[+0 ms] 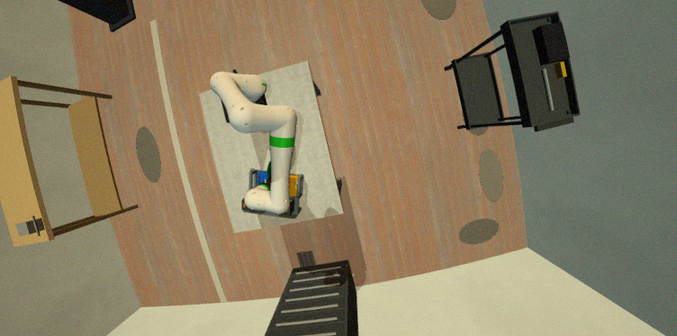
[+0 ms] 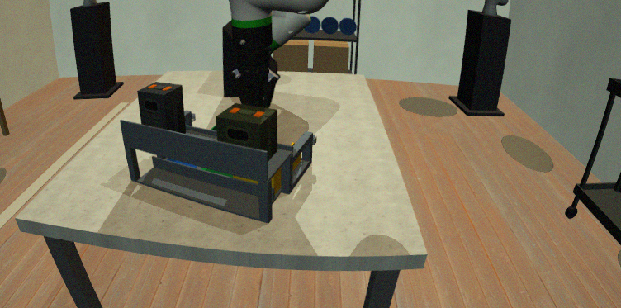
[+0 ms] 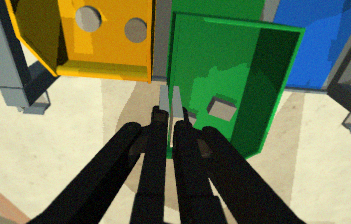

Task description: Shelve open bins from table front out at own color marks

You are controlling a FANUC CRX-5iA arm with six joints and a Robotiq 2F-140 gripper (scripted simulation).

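Gripper (image 2: 256, 99) (image 3: 168, 97): fingers are standing almost together, clamping the thin side wall of the green open bin (image 1: 269, 169) (image 2: 214, 127) (image 3: 216, 75). That bin is sitting askew in front of the shelf rack (image 1: 252, 177) (image 2: 195, 144) (image 3: 6, 60), overlapping its green-marked place (image 2: 217, 172) (image 3: 221, 6) in the wrist view. Whether it is touching the table (image 1: 308, 143) (image 2: 348, 175) (image 3: 91, 125), cannot tell. Farther in, the yellow open bin (image 1: 293, 185) (image 2: 296, 161) (image 3: 106, 50) is occupying the yellow side of the rack. Blue-marked place (image 1: 262, 176) (image 2: 184, 163) (image 3: 321, 50) is showing no open bin.

Progress, judged: yellow is looking done, its centring unconfirmed; green is still needing insertion, squaring, levelling and release.

Counts: open bins, 2, one apparently shelved and one being gripped. Yellow bin is carrying 2 round parts; green bin is carrying 1 plain block, with a second part apparently peeking out beside the finger. Cases with orange tabs, 2, are standing on the rack: charcoal case (image 1: 245, 205) (image 2: 160, 107) and olive case (image 2: 246, 127).
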